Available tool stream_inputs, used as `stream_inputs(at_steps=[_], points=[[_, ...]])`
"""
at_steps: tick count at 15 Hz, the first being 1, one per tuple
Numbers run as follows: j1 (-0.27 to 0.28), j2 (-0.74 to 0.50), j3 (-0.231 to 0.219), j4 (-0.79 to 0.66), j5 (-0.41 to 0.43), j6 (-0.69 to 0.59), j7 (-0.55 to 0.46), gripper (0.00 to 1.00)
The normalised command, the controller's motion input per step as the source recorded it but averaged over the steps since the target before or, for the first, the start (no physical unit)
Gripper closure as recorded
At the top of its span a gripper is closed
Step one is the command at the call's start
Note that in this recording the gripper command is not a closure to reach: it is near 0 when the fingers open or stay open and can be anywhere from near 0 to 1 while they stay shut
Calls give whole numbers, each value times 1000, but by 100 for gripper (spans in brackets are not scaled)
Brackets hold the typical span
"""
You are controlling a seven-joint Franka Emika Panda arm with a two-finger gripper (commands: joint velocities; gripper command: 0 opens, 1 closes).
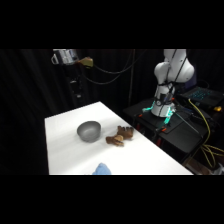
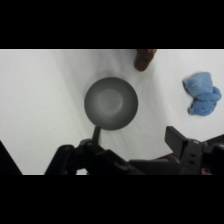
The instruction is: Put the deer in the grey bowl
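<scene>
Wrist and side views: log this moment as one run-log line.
deer: on table beside grey bowl, not in it | bowl: empty | gripper: above bowl, holding nothing | blue object: on table, apart

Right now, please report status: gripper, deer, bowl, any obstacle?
Gripper above the table, holding nothing. Deer lying on the table beside the grey bowl, not inside. Bowl empty. Light blue object apart, not blocking.

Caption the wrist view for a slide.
Wrist camera looks down on the empty grey bowl, deer at the top edge, light blue object aside.
</scene>
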Motion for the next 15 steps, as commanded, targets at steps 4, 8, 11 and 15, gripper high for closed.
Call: stream_inputs(at_steps=[4,8,11,15], points=[[0,-40,1,-91,1,98,65,0],[-4,-303,-13,-464,14,268,71,0],[4,-465,-25,-659,-15,306,108,0],[22,-570,-6,-772,6,329,158,0]])
